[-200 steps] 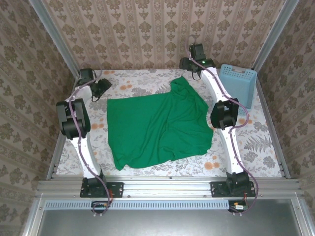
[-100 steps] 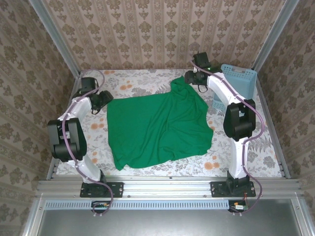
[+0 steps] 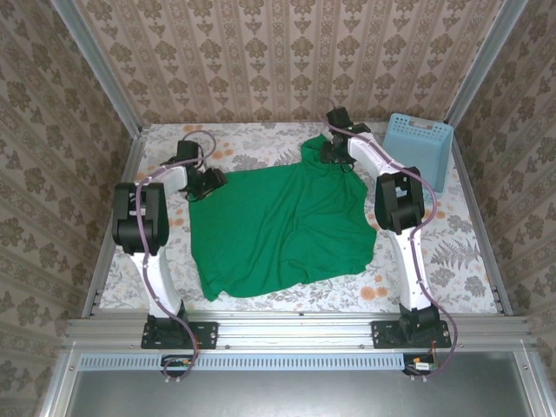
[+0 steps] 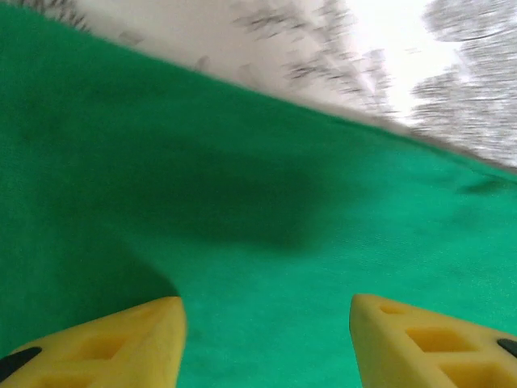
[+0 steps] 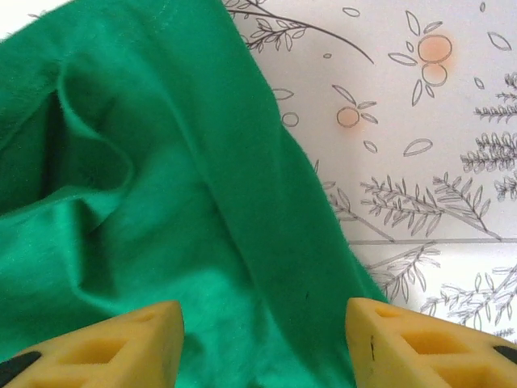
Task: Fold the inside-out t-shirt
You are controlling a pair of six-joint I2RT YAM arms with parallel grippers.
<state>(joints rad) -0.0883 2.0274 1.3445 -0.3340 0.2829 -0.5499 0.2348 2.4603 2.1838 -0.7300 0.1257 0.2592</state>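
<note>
- The inside-out t-shirt lies spread across the middle of the table, mostly flat, with a raised, creased peak at its far edge; its outline matches the earlier top views, so the cloth itself has not moved
- Changed: the left gripper stood off the cloth near the table's far-left side a second ago; it has swung inward and now sits at the shirt's far-left corner
- Left wrist view: both yellow fingers stand apart, with green cloth below and between them and nothing pinched; the picture is blurred, consistent with motion
- Changed: the right gripper was beyond the shirt's far edge; it has drawn back toward the near side and now sits on the raised peak
- Right wrist view: fingers apart over a folded ridge of cloth close to its edge, with the printed table cover to the right; not closed on anything
- The light blue basket stands at the far right, apart from the shirt
- Assessment: no fold is made yet; both arms appear to be still finishing their approach to the far edge, and the step in hand is judged to be a grip at the two far corners
- Risk: the right side is bunched, so a pinch there may catch more than one layer
</note>
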